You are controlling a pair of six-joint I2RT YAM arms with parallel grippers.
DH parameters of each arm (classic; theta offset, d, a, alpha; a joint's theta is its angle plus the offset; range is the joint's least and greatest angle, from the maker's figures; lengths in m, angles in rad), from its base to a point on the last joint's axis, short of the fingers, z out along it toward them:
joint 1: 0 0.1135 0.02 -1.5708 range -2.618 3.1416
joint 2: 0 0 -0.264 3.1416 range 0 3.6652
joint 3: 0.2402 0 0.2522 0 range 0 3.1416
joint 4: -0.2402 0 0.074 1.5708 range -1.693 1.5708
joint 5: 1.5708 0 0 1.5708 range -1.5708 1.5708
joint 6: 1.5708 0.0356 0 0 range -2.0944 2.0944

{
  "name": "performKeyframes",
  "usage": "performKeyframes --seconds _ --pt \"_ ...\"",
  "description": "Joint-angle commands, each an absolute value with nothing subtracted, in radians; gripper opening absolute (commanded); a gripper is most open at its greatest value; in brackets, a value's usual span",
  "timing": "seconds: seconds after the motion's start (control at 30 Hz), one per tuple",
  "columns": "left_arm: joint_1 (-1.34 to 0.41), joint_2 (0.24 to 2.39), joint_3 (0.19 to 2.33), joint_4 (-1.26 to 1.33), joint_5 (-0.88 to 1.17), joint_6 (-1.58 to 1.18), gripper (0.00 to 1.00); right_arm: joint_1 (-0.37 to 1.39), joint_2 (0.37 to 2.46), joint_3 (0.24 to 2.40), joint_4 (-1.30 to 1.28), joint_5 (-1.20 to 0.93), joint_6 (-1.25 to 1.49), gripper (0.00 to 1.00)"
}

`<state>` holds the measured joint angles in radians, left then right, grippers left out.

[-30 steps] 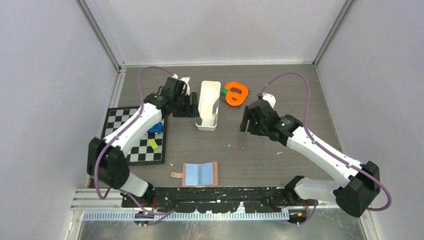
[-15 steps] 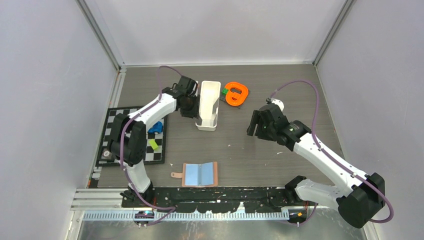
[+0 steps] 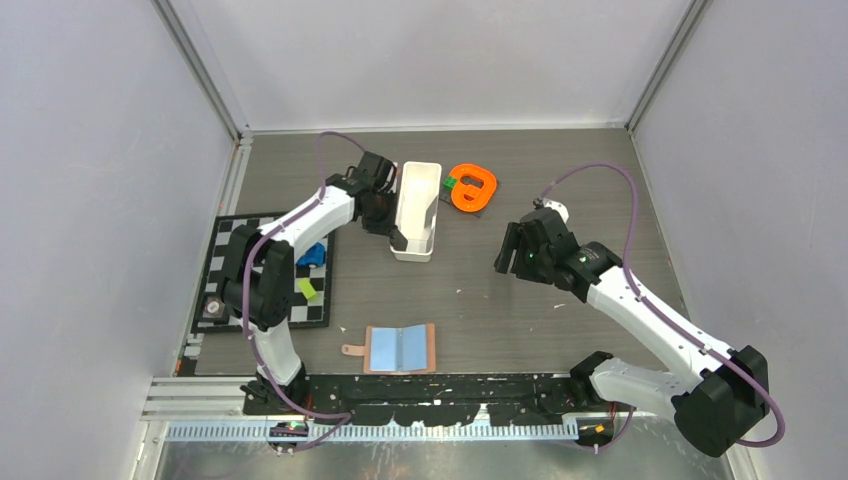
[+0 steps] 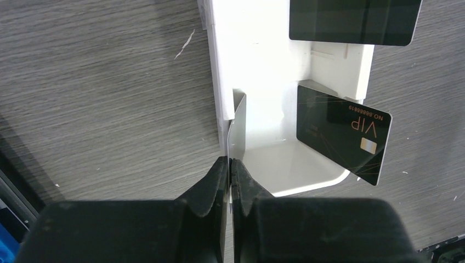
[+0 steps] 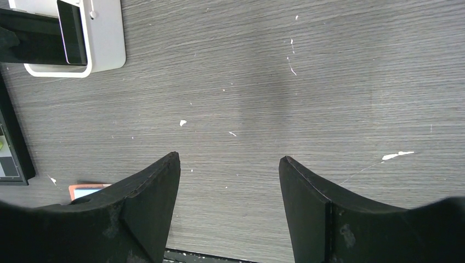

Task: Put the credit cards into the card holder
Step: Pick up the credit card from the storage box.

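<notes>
The left gripper (image 4: 229, 171) pinches a thin pale card (image 4: 232, 126) edge-on at the near end of the tray (image 4: 257, 66). The card holder (image 3: 400, 348), unfolded, lies well in front of it, toward the arm bases, long side crosswise. The right gripper (image 5: 229, 181) hangs with its jaws spread wide.

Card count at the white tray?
3: black card at about the middle of tray, VIP card leaning over its rim, edge-on card in left gripper. Others possibly hidden.
</notes>
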<state>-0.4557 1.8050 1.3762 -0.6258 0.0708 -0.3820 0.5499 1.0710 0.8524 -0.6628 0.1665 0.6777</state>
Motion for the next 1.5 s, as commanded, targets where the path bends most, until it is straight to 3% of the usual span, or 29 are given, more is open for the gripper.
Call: performKeyframes --seconds 0.0,0.3,0.47,0.6,0.9,1.2,1.47 --pt "-0.451 1.778 1.412 -0.637 0.072 -0.373 0.02 0.544 1.045 0.856 -0.632 0.160 0.660 0.71" --pt "-0.451 1.691 1.410 -0.645 0.110 -0.385 0.00 0.545 1.015 0.881 -0.657 0.171 0.653 0.71" --pt "-0.451 1.588 1.380 -0.635 0.187 -0.369 0.00 0.543 0.959 0.926 -0.673 0.134 0.603 0.76" --pt "-0.451 1.447 1.297 -0.601 0.305 -0.335 0.00 0.544 0.892 0.940 -0.623 -0.070 0.514 0.81" --pt "-0.538 1.241 1.126 -0.576 0.856 -0.285 0.00 0.544 0.884 0.938 -0.519 -0.619 0.469 0.81" --pt "-0.645 1.162 1.058 -0.546 1.059 -0.307 0.00 0.595 0.950 0.938 -0.475 -0.799 0.510 0.67" --pt "-0.654 1.146 1.036 -0.523 1.086 -0.323 0.00 0.758 0.975 0.906 -0.355 -0.787 0.584 0.56"
